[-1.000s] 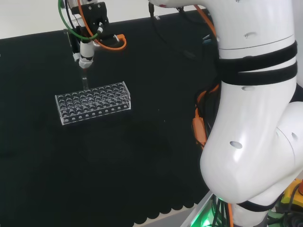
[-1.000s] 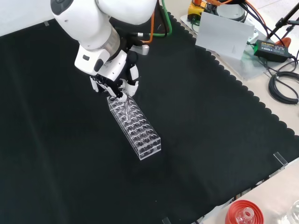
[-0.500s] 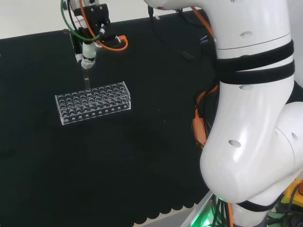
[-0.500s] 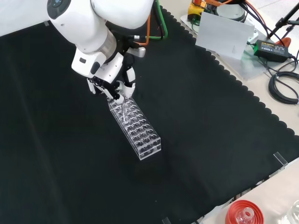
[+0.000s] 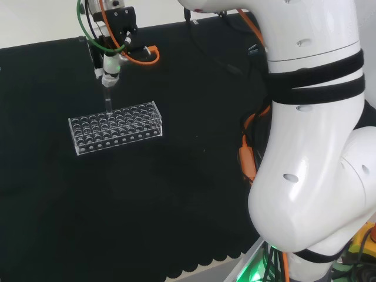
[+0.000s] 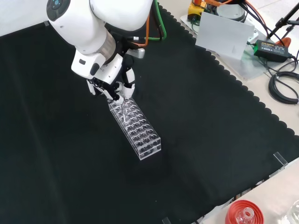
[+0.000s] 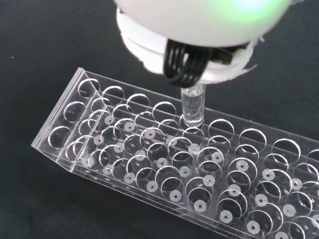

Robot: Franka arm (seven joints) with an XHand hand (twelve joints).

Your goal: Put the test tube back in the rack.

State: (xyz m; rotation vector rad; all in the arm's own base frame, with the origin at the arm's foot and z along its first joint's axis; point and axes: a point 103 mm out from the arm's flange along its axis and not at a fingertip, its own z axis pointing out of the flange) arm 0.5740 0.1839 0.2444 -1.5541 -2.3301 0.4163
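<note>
Tube [image 7: 192, 107] is pinched in your hand [image 6: 111, 88], tip poised above a hole along the rack's [image 7: 164, 169] edge; next, lower it straight down.

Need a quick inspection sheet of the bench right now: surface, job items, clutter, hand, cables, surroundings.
Surface: black cloth, scalloped edge.
Job's things: clear rack on the cloth; test tube upright over a hole in an edge row, not seated.
Clutter: red ribbed stand off the cloth at the front view's bottom edge.
Hand: hand above the rack's far end, fingers curled round the tube.
Cables: orange and green cables by the wrist.
Surroundings: grey sheet, black leads beyond the cloth.
</note>
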